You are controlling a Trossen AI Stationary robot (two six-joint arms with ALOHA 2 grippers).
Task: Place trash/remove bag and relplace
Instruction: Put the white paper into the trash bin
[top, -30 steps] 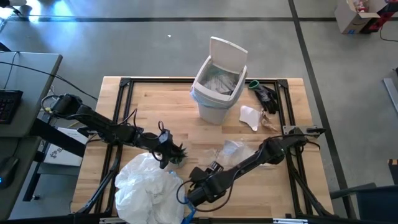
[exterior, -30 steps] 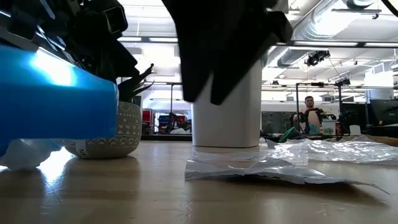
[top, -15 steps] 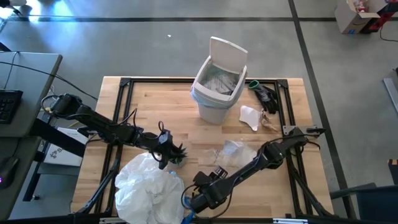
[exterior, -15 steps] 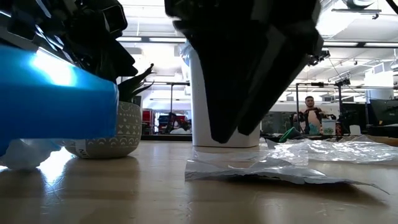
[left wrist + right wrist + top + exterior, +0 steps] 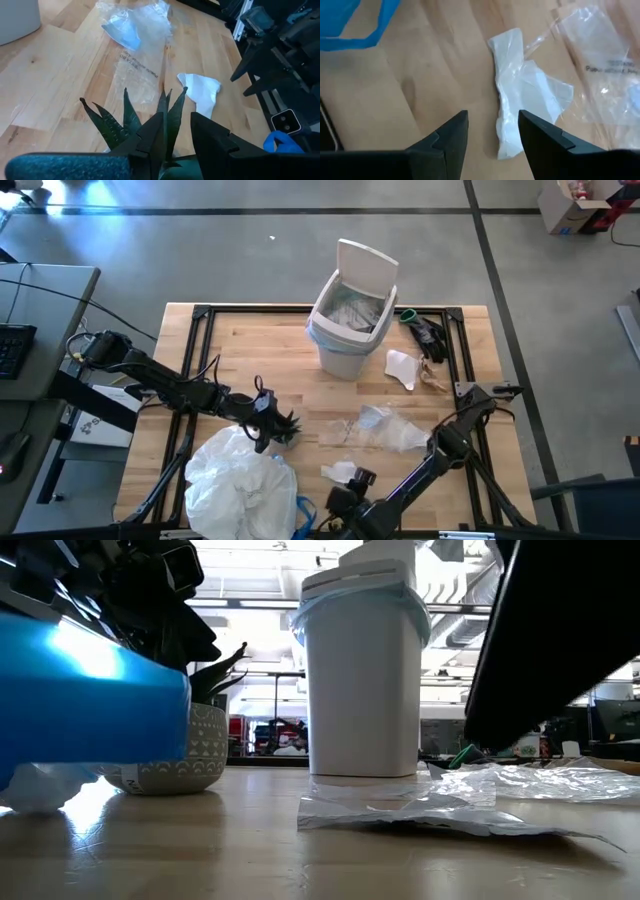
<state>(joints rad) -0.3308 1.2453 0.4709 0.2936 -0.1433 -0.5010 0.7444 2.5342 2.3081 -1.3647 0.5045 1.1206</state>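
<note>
The bulky bag (image 5: 238, 485) lies crumpled at the table's near left; gather its soft, slippery film. Your right gripper (image 5: 492, 131), jaws spread and empty, hovers just beside the light white scrap (image 5: 522, 100); pinch its middle. The left gripper (image 5: 176, 131) pinches the plant (image 5: 145, 117).

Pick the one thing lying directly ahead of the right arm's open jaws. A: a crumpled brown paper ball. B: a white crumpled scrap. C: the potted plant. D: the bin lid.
B: the right wrist view shows the white crumpled scrap on the wood just beyond the right gripper, whose jaws stand apart and empty.
</note>
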